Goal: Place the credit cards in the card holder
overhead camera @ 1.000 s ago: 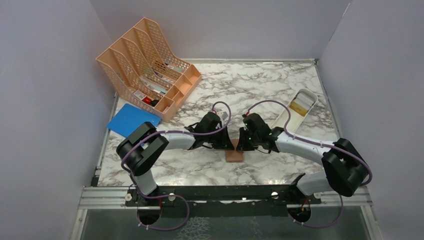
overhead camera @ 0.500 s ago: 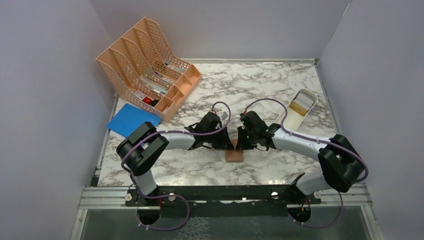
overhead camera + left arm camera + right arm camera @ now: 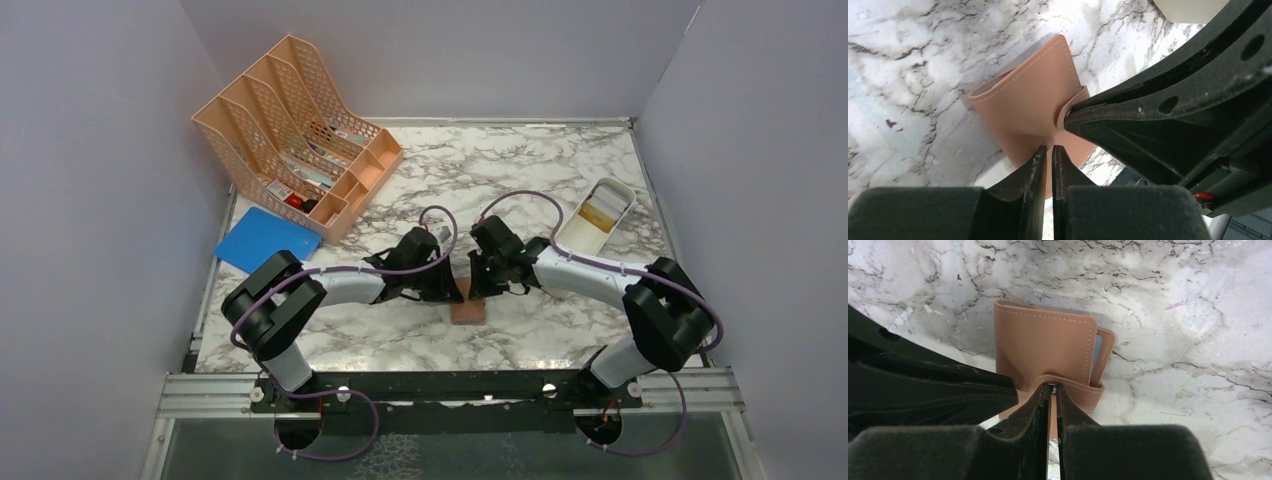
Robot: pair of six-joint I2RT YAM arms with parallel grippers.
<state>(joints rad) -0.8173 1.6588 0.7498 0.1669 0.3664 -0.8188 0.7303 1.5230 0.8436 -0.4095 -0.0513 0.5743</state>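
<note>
Tan stitched leather card holder [image 3: 1043, 345]: right gripper [image 3: 1050, 388] pinches its curved tab, left gripper [image 3: 1047, 148] is shut and empty over its creased cover.

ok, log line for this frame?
left gripper: shut, empty, over wallet | right gripper: shut on tab | wallet: folded, on table | cards: in tray

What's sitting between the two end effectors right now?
The card holder: the right end effector pinches its tan leather tab and the left end effector is shut and empty over it, shown best in the wrist views.
</note>
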